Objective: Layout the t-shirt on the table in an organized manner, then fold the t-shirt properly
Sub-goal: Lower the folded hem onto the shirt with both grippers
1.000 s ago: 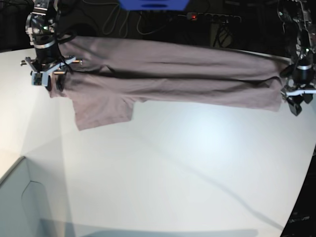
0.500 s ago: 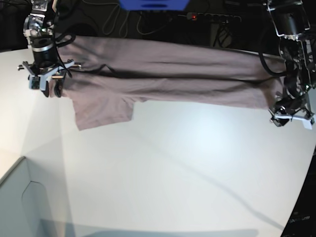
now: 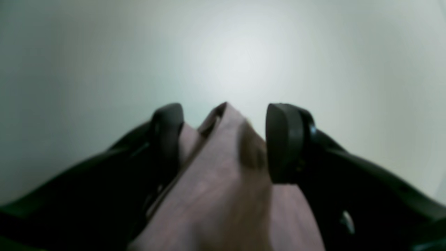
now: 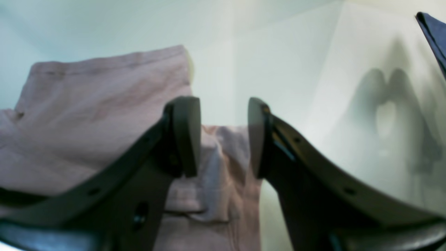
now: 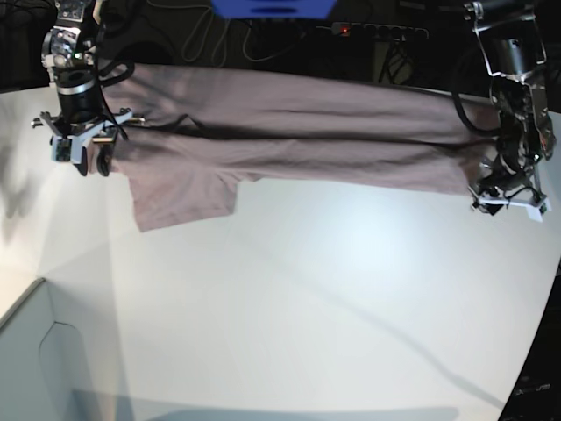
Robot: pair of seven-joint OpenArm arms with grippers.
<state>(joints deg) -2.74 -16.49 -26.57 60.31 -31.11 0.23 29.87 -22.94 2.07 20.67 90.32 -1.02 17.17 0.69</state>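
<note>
Dusty mauve short-sleeved soft cloth t-shirt [image 5: 298, 132]: spread as a long horizontal band across the upper part of the base view, lying on the large smooth white desk [image 5: 333, 298]. Folded lengthwise, with a dark crease line running along the middle of the band. One short sleeve projecting downward at the left-centre of the band, hem straight. Fabric mostly flat, with slight wrinkles near the upper left.

Right end effector [image 5: 81, 145]: at the upper left of the base view, at the left end of the cloth. Black fingers [image 4: 186, 136] standing apart in the right wrist view, bunched mauve fabric lying between and behind them; not pressed onto it.

Left end effector [image 5: 508, 200]: at the right edge of the base view, at the right end of the band. Fingers [image 3: 284, 143] apart in the left wrist view, a raised peak of fabric between them, a gap visible on the right side.
</note>
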